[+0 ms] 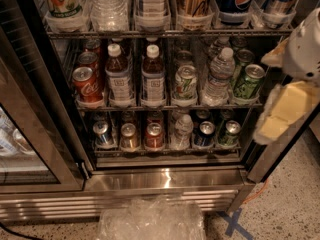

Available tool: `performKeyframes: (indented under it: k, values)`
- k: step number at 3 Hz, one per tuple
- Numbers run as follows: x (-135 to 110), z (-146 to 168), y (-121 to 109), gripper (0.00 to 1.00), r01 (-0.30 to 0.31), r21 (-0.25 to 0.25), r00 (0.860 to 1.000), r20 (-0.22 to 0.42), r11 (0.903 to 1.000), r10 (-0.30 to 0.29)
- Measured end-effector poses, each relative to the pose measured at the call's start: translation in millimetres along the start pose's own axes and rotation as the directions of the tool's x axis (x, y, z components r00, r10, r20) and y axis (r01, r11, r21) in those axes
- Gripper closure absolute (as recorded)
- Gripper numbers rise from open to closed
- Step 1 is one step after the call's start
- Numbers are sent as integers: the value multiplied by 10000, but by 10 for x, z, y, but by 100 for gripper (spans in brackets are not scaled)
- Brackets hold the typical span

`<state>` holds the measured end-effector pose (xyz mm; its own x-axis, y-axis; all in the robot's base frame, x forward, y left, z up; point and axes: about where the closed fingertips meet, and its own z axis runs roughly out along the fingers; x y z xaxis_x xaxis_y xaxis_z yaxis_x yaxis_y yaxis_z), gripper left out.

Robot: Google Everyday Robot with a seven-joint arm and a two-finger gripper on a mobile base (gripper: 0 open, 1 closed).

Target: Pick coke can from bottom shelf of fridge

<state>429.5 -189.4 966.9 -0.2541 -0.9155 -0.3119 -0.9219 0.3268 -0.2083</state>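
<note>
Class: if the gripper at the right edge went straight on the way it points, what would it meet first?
Probably the fridge's stainless-steel frame at the lower right, not the small red coke can on the wire bottom shelf. The yellow-padded gripper points down-left; depth is unclear.

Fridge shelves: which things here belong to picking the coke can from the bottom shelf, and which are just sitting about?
Job: coke can, third from left on the bottom shelf; fridge; tool, outside the fridge at the right.
Bystanders: gold-brown can; blue can; green can; middle-shelf red can; crumpled plastic on the floor.
</note>
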Motion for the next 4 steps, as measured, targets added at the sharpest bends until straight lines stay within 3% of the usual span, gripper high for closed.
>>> performKeyframes:
  k: [1,2,3,4]
  values:
    - [-337,338,295,0,-1339,-573,9758,1663,9893,1417]
    - [-564,338,260,0,-1616,-543,9510,2583,9854,1702]
    - [-564,338,260,0,-1616,-543,9510,2583,9854,1702]
    - [-677,429,275,0,-1996,-584,9351,2871,9781,2080]
